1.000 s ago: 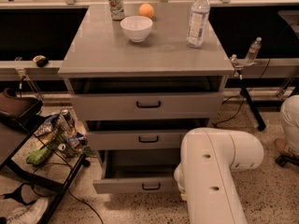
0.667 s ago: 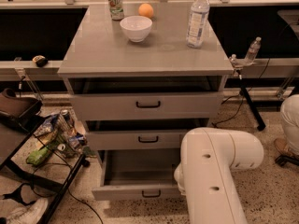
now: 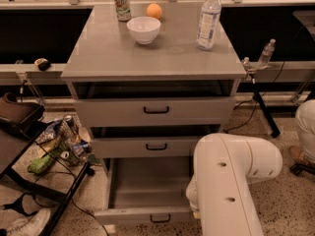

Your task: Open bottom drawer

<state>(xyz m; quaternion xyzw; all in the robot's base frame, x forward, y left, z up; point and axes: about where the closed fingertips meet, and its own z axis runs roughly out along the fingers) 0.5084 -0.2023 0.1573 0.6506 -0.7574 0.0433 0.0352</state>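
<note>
The bottom drawer [image 3: 147, 183] stands pulled well out of the grey cabinet [image 3: 152, 53], showing a plain grey inside. The white arm [image 3: 231, 181] hangs by the cabinet's lower right, hiding the gripper behind it; I cannot tell its state.

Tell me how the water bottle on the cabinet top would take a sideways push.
Tall and narrow, the water bottle would probably tip rather than slide. It looks clear plastic, so likely light and unlikely to break; on its side it might roll. The gripper is hidden behind the white arm, by the bottom drawer.
</note>
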